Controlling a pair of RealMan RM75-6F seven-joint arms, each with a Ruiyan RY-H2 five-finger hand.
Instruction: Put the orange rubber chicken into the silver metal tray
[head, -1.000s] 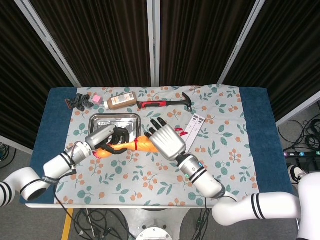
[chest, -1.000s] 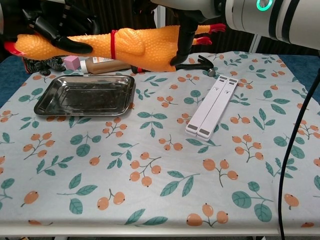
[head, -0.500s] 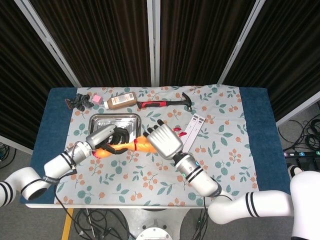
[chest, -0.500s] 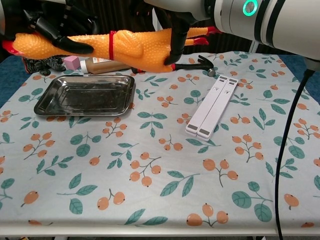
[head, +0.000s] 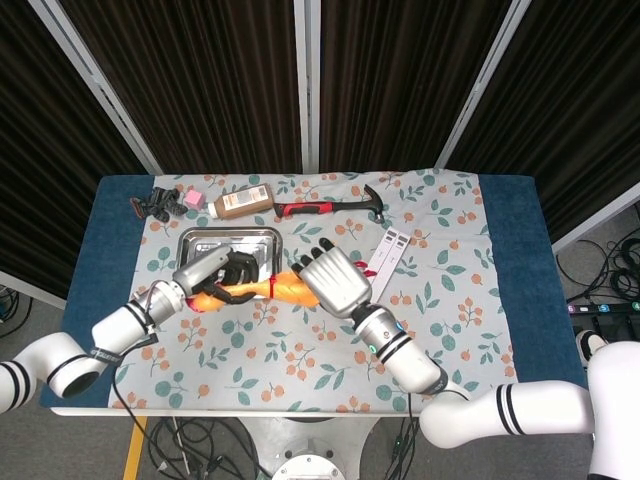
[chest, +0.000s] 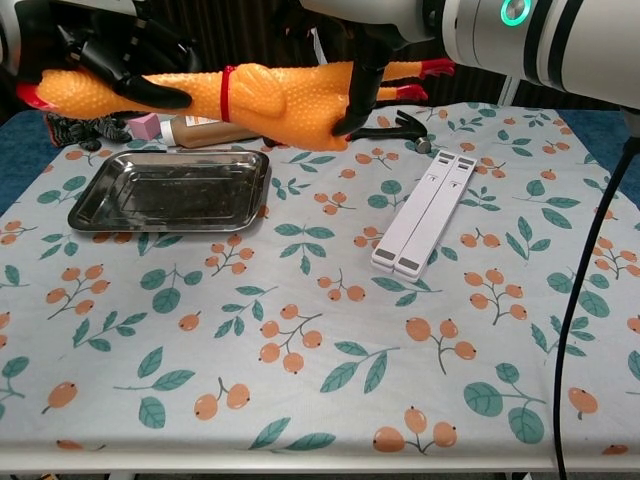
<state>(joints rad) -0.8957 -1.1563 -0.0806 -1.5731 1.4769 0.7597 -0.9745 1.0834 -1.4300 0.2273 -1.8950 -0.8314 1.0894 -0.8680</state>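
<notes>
The orange rubber chicken (chest: 250, 95) hangs level in the air, its red-beaked head to the left and its red feet to the right. My left hand (chest: 110, 55) grips its neck end and my right hand (chest: 345, 60) grips its body. In the head view the chicken (head: 262, 290) lies between the left hand (head: 225, 275) and the right hand (head: 335, 283). The silver metal tray (chest: 95, 205) sits on the cloth below the chicken's head half, with nothing in it. The tray (head: 195, 238) shows beyond the left hand in the head view.
A brown bottle (head: 243, 201), a pink cube (head: 193, 199) and a black object (head: 152, 205) lie behind the tray. A red-handled hammer (head: 330, 207) rests at the back centre. A white flat bar (chest: 425, 210) lies right of the tray.
The chicken and both hands have shifted slightly to the right after a small drift left. Both grips are unchanged.
</notes>
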